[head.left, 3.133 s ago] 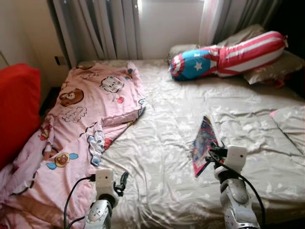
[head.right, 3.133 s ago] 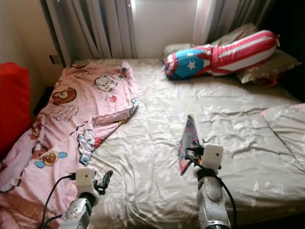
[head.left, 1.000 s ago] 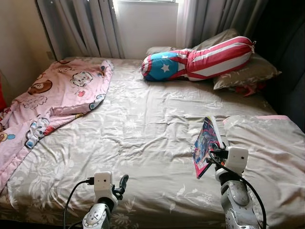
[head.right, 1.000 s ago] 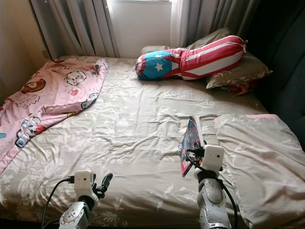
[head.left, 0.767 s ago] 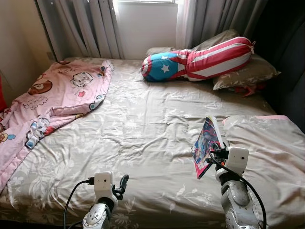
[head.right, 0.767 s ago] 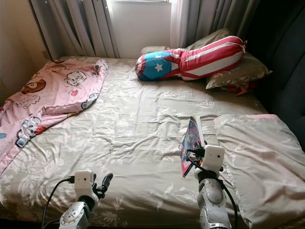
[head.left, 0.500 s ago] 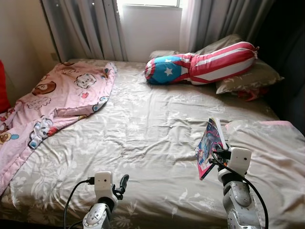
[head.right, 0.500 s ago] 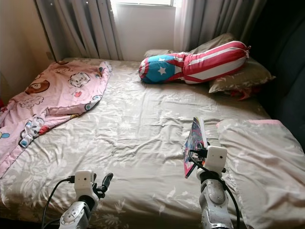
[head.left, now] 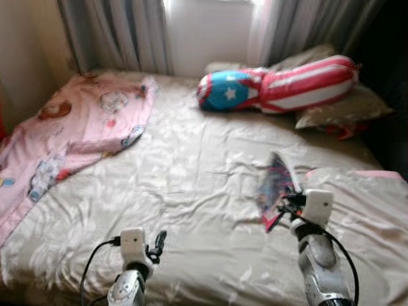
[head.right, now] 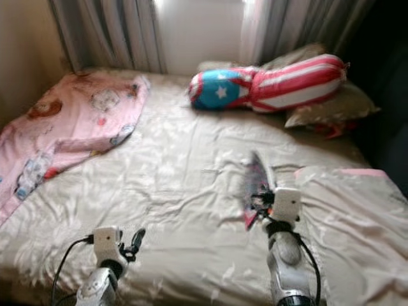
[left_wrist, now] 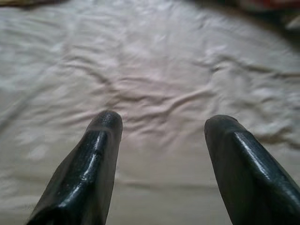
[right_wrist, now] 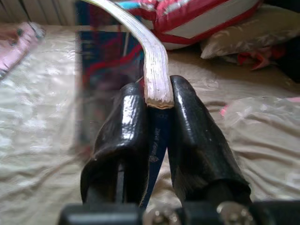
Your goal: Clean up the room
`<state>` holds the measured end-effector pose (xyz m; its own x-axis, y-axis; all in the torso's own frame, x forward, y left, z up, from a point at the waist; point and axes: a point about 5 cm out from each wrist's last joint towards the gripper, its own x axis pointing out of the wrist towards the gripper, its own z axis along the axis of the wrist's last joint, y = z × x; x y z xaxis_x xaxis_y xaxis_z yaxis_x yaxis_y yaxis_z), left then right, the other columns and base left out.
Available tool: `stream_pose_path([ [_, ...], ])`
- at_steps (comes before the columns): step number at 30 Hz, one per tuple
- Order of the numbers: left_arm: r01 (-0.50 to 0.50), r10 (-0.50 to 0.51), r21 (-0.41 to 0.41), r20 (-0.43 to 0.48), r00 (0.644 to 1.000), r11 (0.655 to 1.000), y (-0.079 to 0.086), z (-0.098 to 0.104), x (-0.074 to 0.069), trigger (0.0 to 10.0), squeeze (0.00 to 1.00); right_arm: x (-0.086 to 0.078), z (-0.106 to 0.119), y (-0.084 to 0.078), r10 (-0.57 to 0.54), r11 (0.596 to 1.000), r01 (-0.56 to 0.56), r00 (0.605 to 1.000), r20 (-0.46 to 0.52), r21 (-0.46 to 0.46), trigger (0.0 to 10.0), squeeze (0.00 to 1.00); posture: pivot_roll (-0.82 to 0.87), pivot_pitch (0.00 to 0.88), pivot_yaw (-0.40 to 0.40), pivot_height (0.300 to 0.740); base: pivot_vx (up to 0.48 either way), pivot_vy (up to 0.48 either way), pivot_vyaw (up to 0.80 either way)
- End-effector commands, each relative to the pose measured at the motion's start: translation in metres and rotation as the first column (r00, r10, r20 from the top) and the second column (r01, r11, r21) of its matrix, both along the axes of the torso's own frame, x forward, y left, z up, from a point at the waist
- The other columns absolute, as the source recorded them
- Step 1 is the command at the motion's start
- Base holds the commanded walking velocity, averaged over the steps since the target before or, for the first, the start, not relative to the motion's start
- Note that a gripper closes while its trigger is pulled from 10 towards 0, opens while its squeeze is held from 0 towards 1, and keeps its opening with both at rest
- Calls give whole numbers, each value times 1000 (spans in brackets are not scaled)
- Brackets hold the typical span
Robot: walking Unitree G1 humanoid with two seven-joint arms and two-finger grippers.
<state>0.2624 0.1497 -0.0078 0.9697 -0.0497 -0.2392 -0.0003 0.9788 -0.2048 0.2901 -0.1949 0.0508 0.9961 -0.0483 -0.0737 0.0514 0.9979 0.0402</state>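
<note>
The right hand (right_wrist: 157, 126) is closed on a thin book (head.left: 275, 188), its two black fingers (right_wrist: 123, 140) pinching the pale page edge between them. In the head views the book stands on edge above the bed (head.left: 191, 185), held upright over the right half of the mattress, just beside a beige blanket (head.left: 370, 217) with a pink border at the near right. Both head views are blurred, so the cover reads only as a mix of blue, red and pink. The right wrist view adds detail not available from the head: the book's pages curve away from the fingers, the dark blue cover hangs down between them, and a line of small white print runs along the cover near the grip, too small to read.

The left hand (left_wrist: 161, 140) is wide open and holds nothing. Its wrist view shows the two fingertips well apart over wrinkled beige sheet. In the head views it sits low at the near edge of the bed, left of centre, with a black cable (head.left: 92, 261) looping from its white wrist block.

At the head of the bed lies a long bolster (head.left: 280, 86) with red and white stripes, one end blue with a white star. It rests against grey-beige pillows (head.left: 344, 108). A pink cartoon-print blanket (head.left: 76, 134) covers the far left of the bed. Grey curtains (head.left: 115, 35) hang behind.
</note>
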Motion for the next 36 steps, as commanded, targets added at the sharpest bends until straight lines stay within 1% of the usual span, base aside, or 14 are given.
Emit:
stream_pose_path([
  [1, 3, -3, 6, -12, 1000, 1000, -3, -3, -4, 10000, 0, 5, 14, -11, -26, 1000, 26, 998, 59, -1, 10000, 0, -88, 0, -111, 707, 0, 0, 0],
  [7, 16, -16, 9, 21, 1000, 1000, -13, 2, 0, 10000, 0, 1, 14, -27, -31, 999, 33, 998, 61, -22, 10000, 0, -95, 0, -115, 707, 0, 0, 0],
  [8, 16, -16, 9, 21, 1000, 1000, -13, 2, 0, 10000, 0, 1, 14, -27, -31, 999, 33, 998, 61, -22, 10000, 0, -95, 0, -115, 707, 0, 0, 0],
  [11, -1, 1, 1, 17, 1000, 1000, -14, 2, 0, 10000, 0, -3, 12, -33, -46, 998, 47, 997, 54, -31, 10000, 0, -99, 0, -91, 707, 0, 0, 0],
  [15, -8, 8, -1, 20, 1000, 1000, -13, 2, 0, 10000, 0, -5, 12, -36, -54, 998, 55, 997, 58, -29, 10000, 0, -100, 0, -70, 707, 0, 0, 0],
  [16, -4, 4, 4, 21, 1000, 1000, -14, 2, 0, 10000, 0, -6, 11, -36, -55, 998, 57, 997, 60, -27, 10000, 0, -98, 0, -49, 707, 0, 0, 0],
  [18, -2, 2, 8, 27, 1000, 1000, -13, 4, 1, 10000, 0, -7, 10, -35, -59, 998, 60, 996, 61, -13, 10000, 0, -93, 0, -35, 707, 0, 0, 0],
  [19, -2, 1, 16, 31, 1000, 1000, -12, 5, 1, 10000, 0, -7, 9, -33, -58, 998, 58, 996, 63, -4, 10000, 0, -88, 0, -10, 707, 0, 0, 0],
  [22, -4, 3, 22, 47, 999, 1000, -9, 8, 2, 10000, 0, -7, 9, -29, -49, 999, 49, 996, 68, 9, 10000, 0, -79, 0, 0, 707, 0, 0, 0],
  [25, 1, -3, 38, 62, 998, 999, -3, 10, 3, 10000, 0, -4, 5, -16, -27, 999, 25, 998, 65, 42, 10000, 0, -62, 0, 30, 707, 0, 0, 0],
  [29, -14, 10, 50, 77, 997, 999, 3, 13, 6, 10000, 0, 0, 5, -6, 5, 998, -8, 998, 61, 55, 10000, 0, -59, 0, 3, 707, 0, 0, 0],
  [30, -14, 10, 50, 77, 997, 999, 3, 13, 6, 10000, 0, 0, 5, -6, 5, 998, -8, 998, 61, 55, 10000, 0, -59, 0, 3, 707, 0, 0, 0],
  [32, -51, 47, 56, 80, 996, 997, 11, 15, 8, 10000, 0, 2, 5, 1, 40, 998, -43, 998, 57, 47, 10000, 0, -50, 0, -12, 707, 0, 0, 0],
  [36, -69, 64, 58, 93, 994, 996, 17, 20, 12, 10000, 0, 8, 10, 7, 47, 997, -51, 997, 67, 59, 10000, 0, -29, 0, -19, 707, 0, 0, 0],
])
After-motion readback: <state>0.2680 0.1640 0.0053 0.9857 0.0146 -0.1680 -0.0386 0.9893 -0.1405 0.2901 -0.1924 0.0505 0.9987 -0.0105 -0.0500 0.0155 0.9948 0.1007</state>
